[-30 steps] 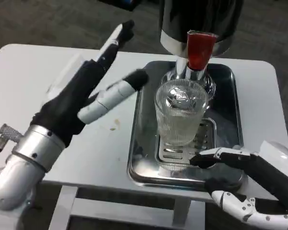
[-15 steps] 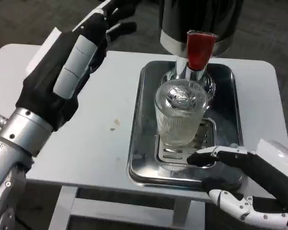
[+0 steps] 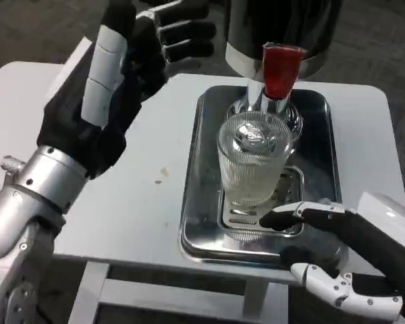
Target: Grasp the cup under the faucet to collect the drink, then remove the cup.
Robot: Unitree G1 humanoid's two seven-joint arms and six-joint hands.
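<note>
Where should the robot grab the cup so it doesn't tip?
Probably around the ribbed side of the cup, about halfway up, coming from the right where the right hand waits. The cup stands upright and the faucet blocks its top.

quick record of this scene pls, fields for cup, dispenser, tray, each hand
cup: clear ribbed glass cup, upright on the tray's slotted grate, below the tap
dispenser: black drink dispenser with red tap handle
tray: shiny steel tray on the white table
left hand: raised, fingers spread, holds nothing
right hand: open, well above the tray's near edge, not touching the cup
</note>
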